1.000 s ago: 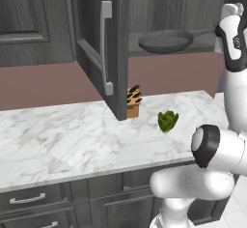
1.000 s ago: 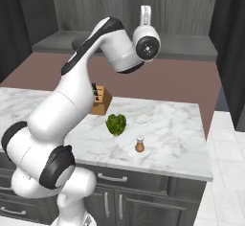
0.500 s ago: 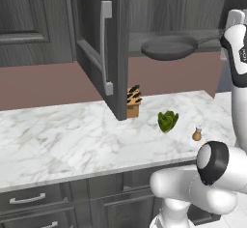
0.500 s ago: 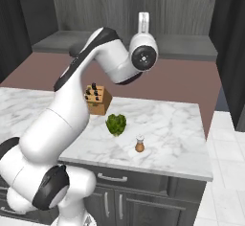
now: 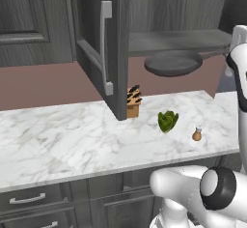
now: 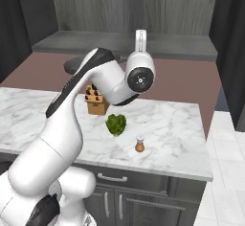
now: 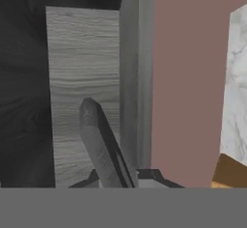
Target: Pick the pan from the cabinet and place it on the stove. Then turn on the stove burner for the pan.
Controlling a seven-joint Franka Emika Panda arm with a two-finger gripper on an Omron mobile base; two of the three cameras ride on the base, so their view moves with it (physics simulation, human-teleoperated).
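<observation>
We have the jaws pinched tight on the thin handle of the pan (image 5: 173,63), and in the hand view that handle (image 7: 99,142) runs up from between the fingertips of our gripper (image 7: 126,176), against the grey wood grain. From the left base view the pan hangs in the air just below the open cabinet (image 5: 116,43), in front of its shelf, clear of the marble counter (image 5: 72,140) underneath, handle pointing right toward our arm. The cabinet door stands swung out toward us, its long silver bar handle (image 5: 104,48) facing near. Down on the counter we see a knife block (image 5: 133,102) by the door's lower edge, a leafy green vegetable (image 5: 167,121) to its right, and a small brown shaker (image 5: 197,134) further right.
</observation>
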